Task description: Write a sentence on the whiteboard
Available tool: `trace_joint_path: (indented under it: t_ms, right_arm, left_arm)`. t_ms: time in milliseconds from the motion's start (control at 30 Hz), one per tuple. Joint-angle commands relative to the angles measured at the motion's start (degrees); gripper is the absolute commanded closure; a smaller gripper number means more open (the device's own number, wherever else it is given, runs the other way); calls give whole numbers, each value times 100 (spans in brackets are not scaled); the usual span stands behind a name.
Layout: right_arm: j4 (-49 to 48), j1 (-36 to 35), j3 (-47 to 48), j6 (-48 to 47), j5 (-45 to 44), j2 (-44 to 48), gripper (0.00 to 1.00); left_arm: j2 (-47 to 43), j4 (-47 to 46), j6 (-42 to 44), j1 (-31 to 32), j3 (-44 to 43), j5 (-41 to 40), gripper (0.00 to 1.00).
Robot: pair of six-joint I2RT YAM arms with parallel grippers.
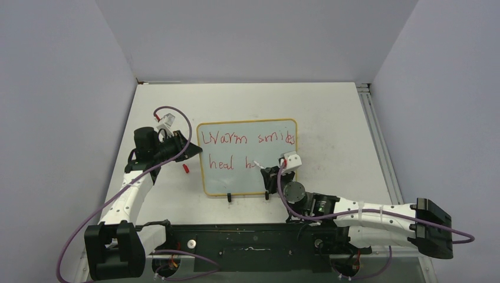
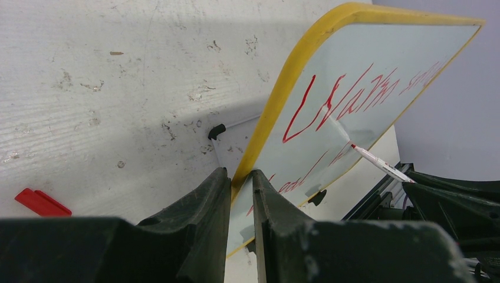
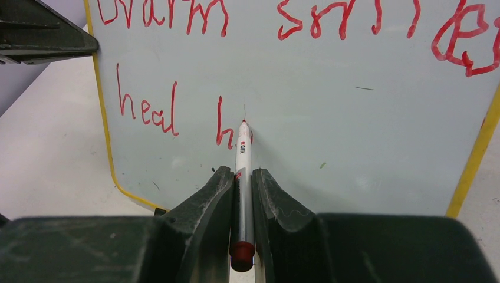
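Right gripper [image 3: 242, 172] jaws pinch a red marker [image 3: 243, 147], tip on the whiteboard [image 3: 365, 147] standing mid-table [image 1: 330, 118]. Left gripper [image 2: 240, 174] clamps its yellow edge. Its sentence [image 3: 147, 109] stops at "heal h", seemingly. Next: steady strokes rightward.

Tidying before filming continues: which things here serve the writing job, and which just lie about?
In use: whiteboard, its edge between the left fingers; unfinished sentence; marker in the right fingers.
Lying about: small red cap on the table.

Red cap [image 1: 186, 168] on wht tbl [image 1: 330, 106]
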State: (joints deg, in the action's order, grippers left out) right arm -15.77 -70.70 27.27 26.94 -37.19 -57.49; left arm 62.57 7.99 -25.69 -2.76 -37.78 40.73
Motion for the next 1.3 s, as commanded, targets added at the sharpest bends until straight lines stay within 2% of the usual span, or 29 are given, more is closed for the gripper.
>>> trace_joint_path:
  t_ms: [0, 267, 733, 1067, 1267]
  right_arm:
    - [-294, 68, 241, -84, 52, -143, 95]
    - [-141, 43, 51, 243, 181, -154, 95]
    - [302, -181, -212, 708, -95, 124, 95]
    - [565, -222, -91, 677, -449, 224, 95]
    - [349, -225, -32, 417, -286, 374, 95]
  left_arm:
    - [-39, -56, 91, 30, -298, 2, 81]
    - [-35, -52, 91, 30, -309, -2, 81]
    - [-51, -48, 91, 28, -309, 0, 81]
    - [-83, -41, 99, 30, -291, -5, 81]
    - [-70, -36, 100, 30, -291, -11, 82]
